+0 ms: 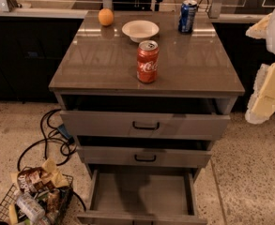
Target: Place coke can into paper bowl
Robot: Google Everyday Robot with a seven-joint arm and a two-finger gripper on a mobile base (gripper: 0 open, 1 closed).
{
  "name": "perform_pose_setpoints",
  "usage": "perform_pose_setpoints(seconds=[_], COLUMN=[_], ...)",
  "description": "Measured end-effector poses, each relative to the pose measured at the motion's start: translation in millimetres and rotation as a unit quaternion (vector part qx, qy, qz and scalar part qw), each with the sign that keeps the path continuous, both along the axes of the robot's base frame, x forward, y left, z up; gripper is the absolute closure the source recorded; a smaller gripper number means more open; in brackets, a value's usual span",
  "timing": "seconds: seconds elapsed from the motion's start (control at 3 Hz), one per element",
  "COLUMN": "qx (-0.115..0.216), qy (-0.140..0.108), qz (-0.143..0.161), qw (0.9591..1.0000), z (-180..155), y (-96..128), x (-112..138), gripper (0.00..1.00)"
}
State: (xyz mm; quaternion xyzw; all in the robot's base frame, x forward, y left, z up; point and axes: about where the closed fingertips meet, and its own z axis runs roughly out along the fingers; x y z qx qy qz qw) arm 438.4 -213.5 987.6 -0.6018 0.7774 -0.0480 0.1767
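Noted coke can [148,61] upright on worktop [198,74], long axis vertical, well left of jaws on arm [267,86] off the right edge, paper bowl [140,30] just beyond can; could not tell jaws apart or together.

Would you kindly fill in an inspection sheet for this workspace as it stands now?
Surface: glossy grey cabinet top; three drawers below, the bottom drawer pulled out furthest.
Job's things: coke can upright near the front middle; paper bowl behind it, apart from it, nothing seen inside.
Clutter: orange at back left; blue can at back right.
Grippers: claw at the right edge, beside the cabinet, away from the coke can.
Cables: black cables on the floor, left of the drawers.
Surroundings: wire basket of packets at bottom left; speckled floor.
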Motion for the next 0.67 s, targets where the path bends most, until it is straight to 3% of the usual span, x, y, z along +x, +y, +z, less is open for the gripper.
perform_pose_setpoints(seconds=[0.33, 0.67], qx=[0.0, 0.028], qy=[0.0, -0.015], qz=[0.0, -0.004], qw=[1.0, 0.9995], z=[0.1, -2.6], y=[0.0, 2.9], x=[0.0, 15.4], gripper=[0.0, 0.0])
